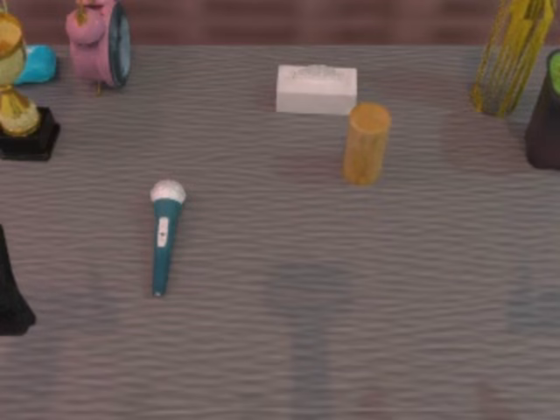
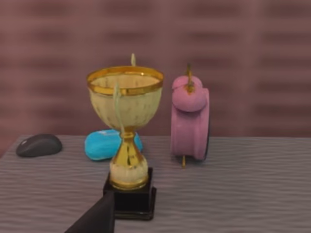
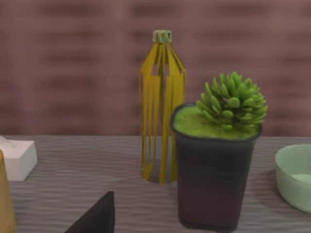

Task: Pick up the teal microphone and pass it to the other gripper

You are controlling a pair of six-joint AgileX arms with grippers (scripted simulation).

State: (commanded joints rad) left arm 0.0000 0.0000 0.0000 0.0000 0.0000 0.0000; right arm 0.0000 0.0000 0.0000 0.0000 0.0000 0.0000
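**Microphone lying untouched on the table**

The teal microphone (image 1: 164, 236) is seen flat on the table (image 1: 280, 332), left of centre, head pointing away. An orange cylinder (image 1: 366, 143) stands well to its right. Only a dark edge of the left gripper (image 1: 12, 293) is visible at the left border; its grip cannot be told.

Bare table (image 1: 289, 315) open all round the teal microphone (image 1: 164, 234); orange cylinder (image 1: 366, 143) and white box (image 1: 317, 88) stand well apart at centre rear, trophy (image 1: 17, 105) and pink clock (image 1: 101, 39) crowding left rear.
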